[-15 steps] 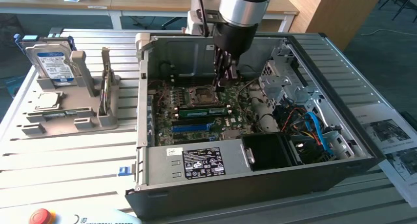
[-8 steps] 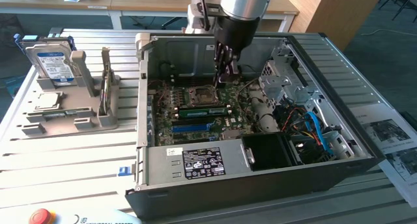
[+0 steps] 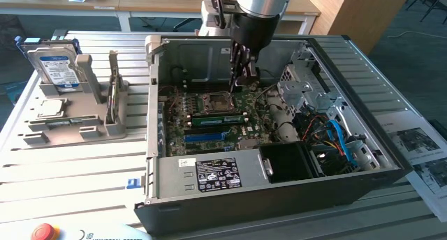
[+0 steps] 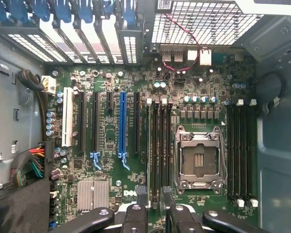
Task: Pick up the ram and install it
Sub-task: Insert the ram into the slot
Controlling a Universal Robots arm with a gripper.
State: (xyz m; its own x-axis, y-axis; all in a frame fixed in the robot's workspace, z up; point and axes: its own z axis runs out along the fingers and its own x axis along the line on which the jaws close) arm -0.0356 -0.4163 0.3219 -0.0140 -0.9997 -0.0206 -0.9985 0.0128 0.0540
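A slatted desk carried an open case, which lay on its side with the board facing up. The arm hung over the half of the case farther from the exterior camera, with its wrist pointing straight down inside. A power supply filled the case's end nearest that camera, label up. Outside the case, just beside its wall on the exterior view's left, stood a grey rack. A hard drive stood upright in the rack, on the side away from the case.

The ram was inside the case, near its middle. It stood on edge on the board, with its green face and pale label turned toward the power-supply end. Whether it was pressed fully home could not be told. The socket lay open just beyond the ram, deeper in the case. A blue slot ran alongside the ram, closer to the power supply.

The jaws were apart, and nothing was gripped between the fingers. They hung well above the board inside the case, in line with the ram but clear of it. A silver chip lay flat on the rack outside the case.
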